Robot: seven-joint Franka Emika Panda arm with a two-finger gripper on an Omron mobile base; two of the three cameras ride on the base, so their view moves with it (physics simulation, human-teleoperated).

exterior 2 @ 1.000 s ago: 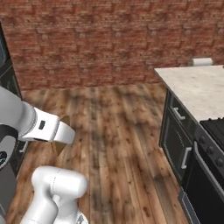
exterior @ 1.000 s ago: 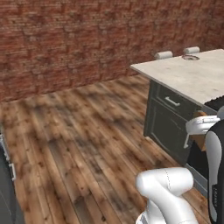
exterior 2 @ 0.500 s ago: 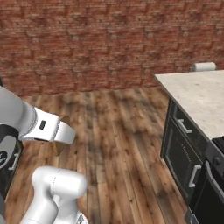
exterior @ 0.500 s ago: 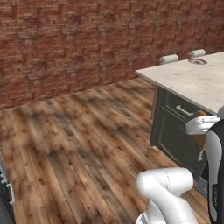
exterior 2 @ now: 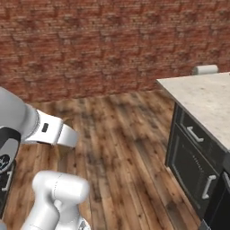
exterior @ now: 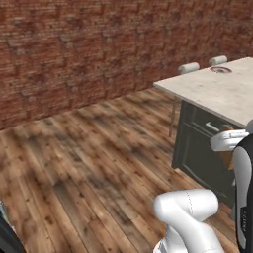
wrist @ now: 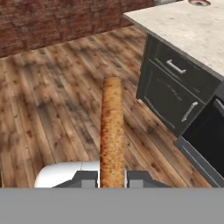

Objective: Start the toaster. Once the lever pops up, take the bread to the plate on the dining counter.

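Observation:
My gripper (wrist: pixel 112 177) is shut on the bread (wrist: pixel 112 131), a brown toasted slice seen edge-on that stands up between the finger tips over the wooden floor. The dining counter (wrist: pixel 188 28) with its beige speckled top lies ahead to the right; in the left base view it is the dining counter (exterior: pixel 222 94). The plate (exterior: pixel 221 70) rests near its far end, also seen as the plate (wrist: pixel 199 2) at the top edge of the hand view. The toaster is out of view.
A brick wall (exterior: pixel 99 54) runs across the back behind open wooden floor (exterior: pixel 89 163). Dark drawers with metal handles (wrist: pixel 175 66) and a black oven front (wrist: pixel 210 140) face the floor below the counter top. Pale stools (exterior: pixel 189 67) stand at its far side.
The whole picture has shifted in both base views, so the base has moved; the counter's cooktop has slid out of the right base view. The bread stays in the shut gripper.

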